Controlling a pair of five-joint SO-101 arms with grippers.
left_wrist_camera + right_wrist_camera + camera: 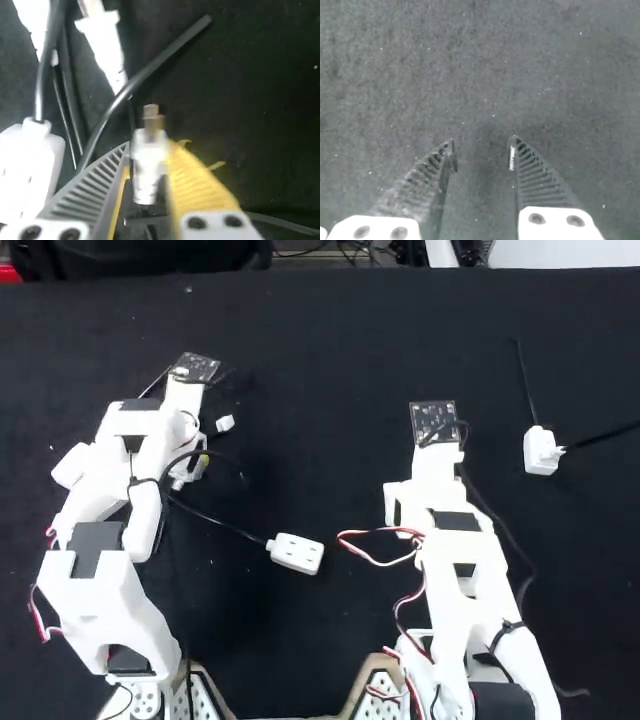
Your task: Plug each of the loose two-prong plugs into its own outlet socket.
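My left gripper (149, 152) is shut on a small white two-prong plug (148, 165), whose metal tip points away from the wrist camera. In the high view this plug (187, 472) sits at the left arm's tip, left of centre. A second small white plug (224, 424) lies just beyond it. A white outlet socket (296, 552) on a black cable lies at centre, to the right of the left arm. Another white socket (541, 451) lies at the right. My right gripper (481, 152) is open over bare black cloth, with nothing between its fingers.
Black cables (145, 70) cross the cloth near the held plug, and one runs from the centre socket toward the left arm. A white block on a cable (25, 170) and a white plug body (102, 45) lie close to the left gripper. Red and white wires (375, 540) loop beside the right arm.
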